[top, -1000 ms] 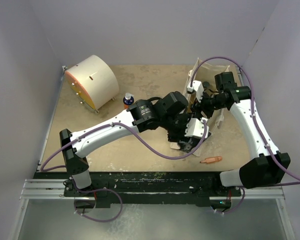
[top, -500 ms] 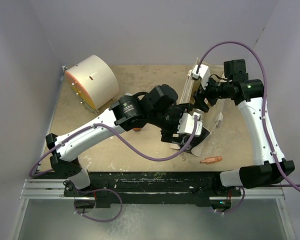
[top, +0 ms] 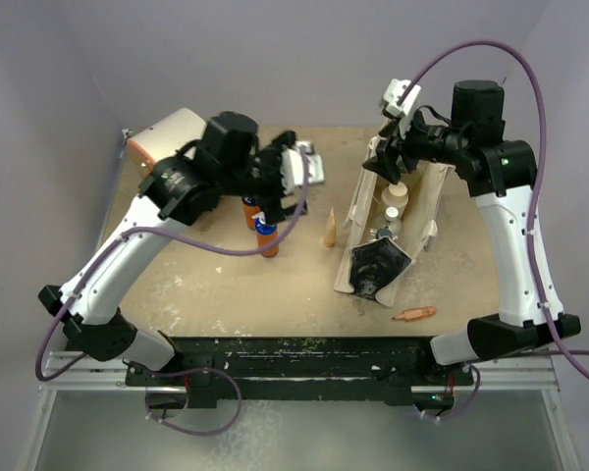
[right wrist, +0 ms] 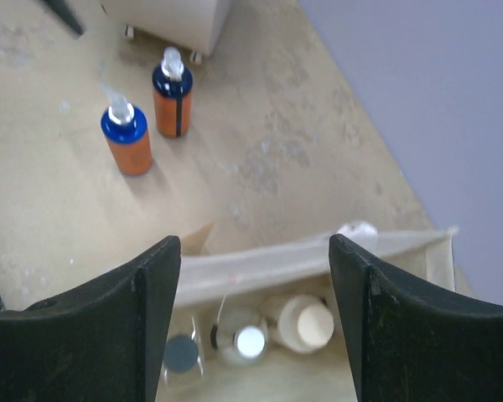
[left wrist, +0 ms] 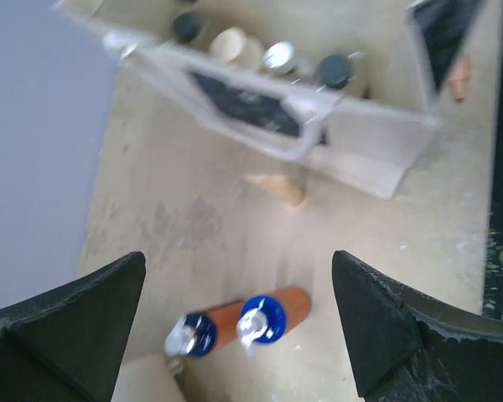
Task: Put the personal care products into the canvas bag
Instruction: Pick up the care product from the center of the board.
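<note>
The canvas bag (top: 371, 267) stands open at centre right, its dark printed panel facing the front. Inside show a cream-white bottle (top: 396, 194), a silver one (top: 391, 217) and black caps (left wrist: 334, 71). Two orange bottles with blue caps (top: 267, 236) (top: 250, 210) stand on the table left of the bag. My left gripper (top: 299, 172) is open and empty, hovering above the orange bottles (left wrist: 264, 318). My right gripper (top: 393, 132) is open and empty, above the bag's far end (right wrist: 293, 264).
A tan wooden cone (top: 328, 228) stands between the orange bottles and the bag. A small orange stick (top: 413, 314) lies near the front edge, right of the bag. The cream drum with the orange face (top: 162, 137) sits at the back left, partly behind my left arm.
My left arm has swung from in front of the bag to the left and back, over the orange bottles. My right arm has risen and pulled back. The bag's inside now shows.
</note>
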{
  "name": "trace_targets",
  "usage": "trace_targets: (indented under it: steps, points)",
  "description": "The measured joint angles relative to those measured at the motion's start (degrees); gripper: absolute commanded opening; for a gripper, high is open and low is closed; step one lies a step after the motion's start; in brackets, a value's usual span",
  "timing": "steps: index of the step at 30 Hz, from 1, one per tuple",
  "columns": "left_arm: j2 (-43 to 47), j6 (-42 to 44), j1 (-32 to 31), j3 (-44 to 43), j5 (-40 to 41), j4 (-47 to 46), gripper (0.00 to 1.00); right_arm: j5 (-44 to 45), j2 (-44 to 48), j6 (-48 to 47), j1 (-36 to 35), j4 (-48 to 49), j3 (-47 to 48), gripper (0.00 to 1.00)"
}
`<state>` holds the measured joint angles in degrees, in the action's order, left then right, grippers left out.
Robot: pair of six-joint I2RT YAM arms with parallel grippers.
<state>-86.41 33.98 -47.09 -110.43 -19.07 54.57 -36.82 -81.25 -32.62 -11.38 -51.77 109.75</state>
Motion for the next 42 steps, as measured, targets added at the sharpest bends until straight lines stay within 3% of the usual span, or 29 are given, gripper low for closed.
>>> trace_targets:
  steps: [10,15,26,33,42]
  points:
    - [10.9,-12.6,31.0,13.4,-0.3,-11.1,0.99,-0.3,-4.9,3.0,-13.5,8.5,-1.4,0.77]
    - [11.4,-19.6,39.4,16.0,-0.5,-15.2,0.99,1.7,-10.2,0.7,-21.8,8.5,-1.2,0.77]
    - [12.5,-24.5,44.2,16.5,-2.7,-18.2,0.99,10.3,-26.8,-3.5,-32.9,8.0,-0.2,0.79]
    - [14.6,-24.6,44.6,16.6,-4.0,-19.1,0.99,13.6,-30.3,-4.5,-33.4,8.8,-0.2,0.77]
    - [16.0,-24.6,45.0,17.6,-5.0,-19.8,0.99,13.5,-32.8,-5.6,-33.4,9.0,-0.2,0.64]
